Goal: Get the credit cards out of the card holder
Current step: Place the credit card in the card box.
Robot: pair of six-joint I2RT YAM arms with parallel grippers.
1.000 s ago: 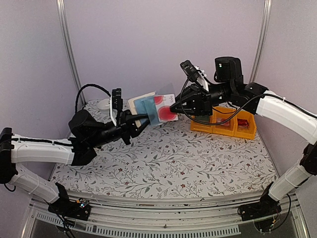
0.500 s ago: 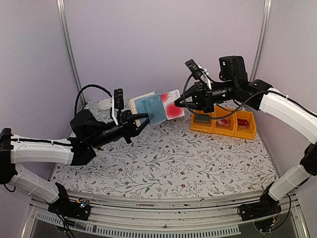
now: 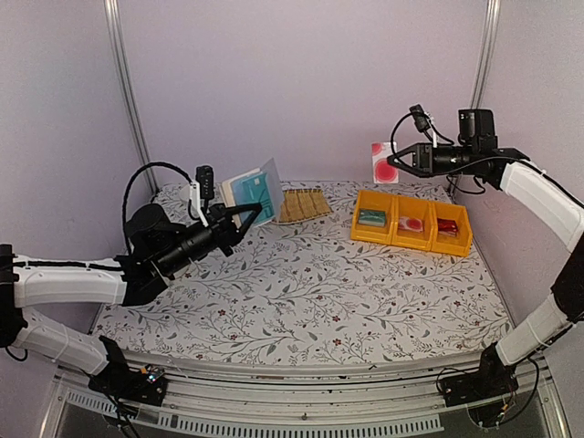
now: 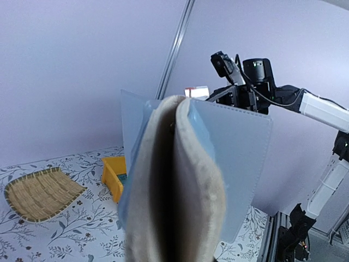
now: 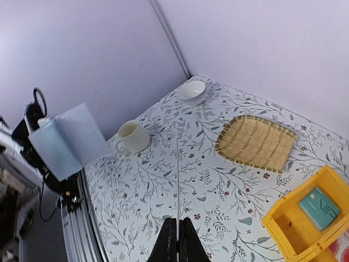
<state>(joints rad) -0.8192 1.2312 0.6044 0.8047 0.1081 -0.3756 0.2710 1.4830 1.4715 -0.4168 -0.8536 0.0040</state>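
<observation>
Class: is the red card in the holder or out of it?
Out: the right gripper holds the red card aloft, well apart from the holder in the left gripper.

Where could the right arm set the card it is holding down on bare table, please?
The widest bare stretch of table lies in the middle and near side, between the left arm and the yellow bins. A smaller gap sits between the woven mat and the bins. The far edge is crowded.
</observation>
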